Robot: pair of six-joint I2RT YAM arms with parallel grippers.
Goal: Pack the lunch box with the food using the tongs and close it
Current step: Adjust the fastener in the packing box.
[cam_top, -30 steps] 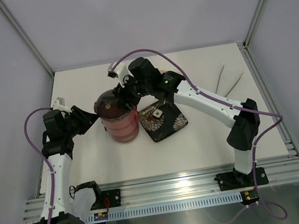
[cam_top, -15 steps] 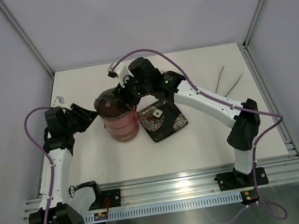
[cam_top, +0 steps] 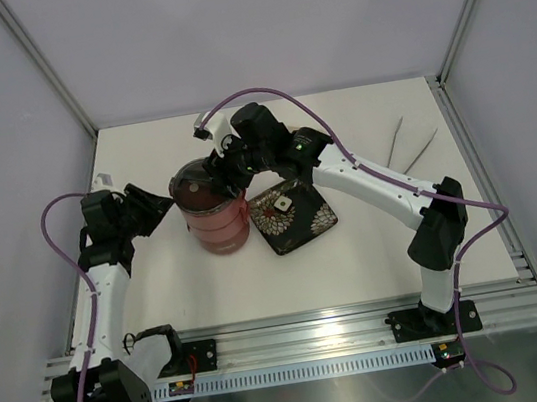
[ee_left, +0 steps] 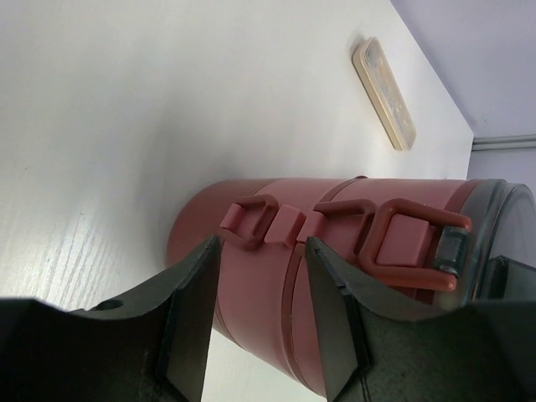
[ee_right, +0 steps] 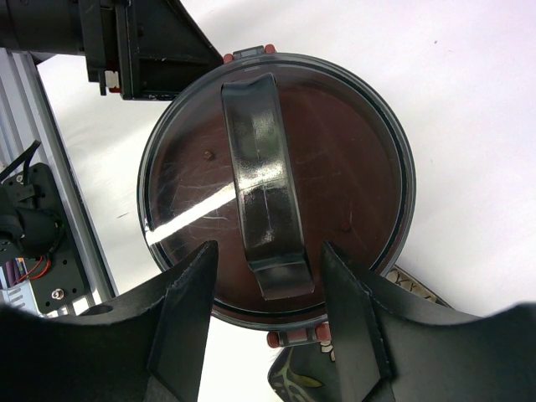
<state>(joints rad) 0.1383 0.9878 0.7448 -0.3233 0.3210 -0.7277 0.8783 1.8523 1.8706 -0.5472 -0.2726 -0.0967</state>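
1. Closing stage, by the look of things: dusty-red lunch box of three round stacked bowls, capped with a grey round top lid bearing an arched handle.
2. Standing left of centre on the white table, just beside the black square flower-patterned plate; contact between the two impossible to tell.
3. One small white piece of food still on the plate; any other presumably packed inside.
4. Slim silvery V-shaped tongs lying well apart at the table's far right, in neither gripper.
5. Right gripper above the lid, jaws fairly wide, one finger on each side of the handle with a gap at both sides, holding nothing. Pressing down on the lid or not: cannot tell.
6. Left gripper level with the box's left side, jaws parted and empty, framing the red loop clasps, just short of the wall.
7. Next move, as a judgement: steadying the stack from above while working the clasps, without tipping it toward the plate.
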